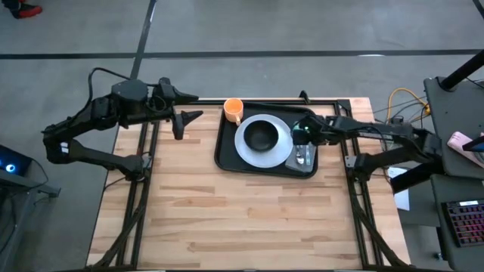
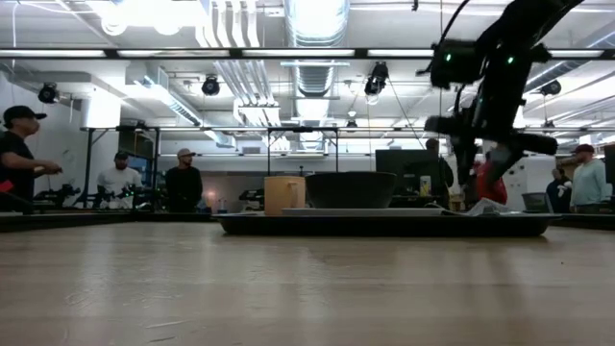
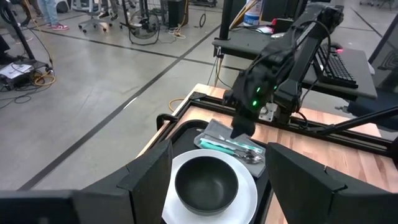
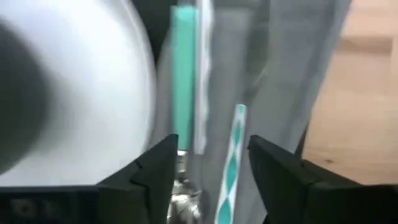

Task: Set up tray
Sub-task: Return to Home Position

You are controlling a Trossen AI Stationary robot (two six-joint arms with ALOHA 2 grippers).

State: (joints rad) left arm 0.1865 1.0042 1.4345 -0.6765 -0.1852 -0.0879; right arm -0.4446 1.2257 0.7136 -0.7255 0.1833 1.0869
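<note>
The black tray (image 1: pixel 225 162) lies at the table's far middle. On it are a white plate (image 1: pixel 246 147) with a black bowl (image 1: pixel 262 136), an orange cup (image 1: pixel 233 110) at its far left corner, and a grey napkin (image 3: pixel 214 130) along its right side. Teal-handled utensils (image 3: pixel 233 147) lie on the napkin. My right gripper (image 4: pixel 211 171) points steeply down over the napkin's far end, open, with a finger on either side of the teal handles (image 4: pixel 183 74). My left gripper (image 1: pixel 189 119) waits open, raised, left of the tray.
The near half of the wooden table (image 1: pixel 242 219) is bare boards. A black frame rail (image 1: pixel 333 100) runs along the far edge behind the tray. Several people (image 2: pixel 183 183) stand in the room beyond the table. A desk with a keyboard (image 1: pixel 463 221) is off the right edge.
</note>
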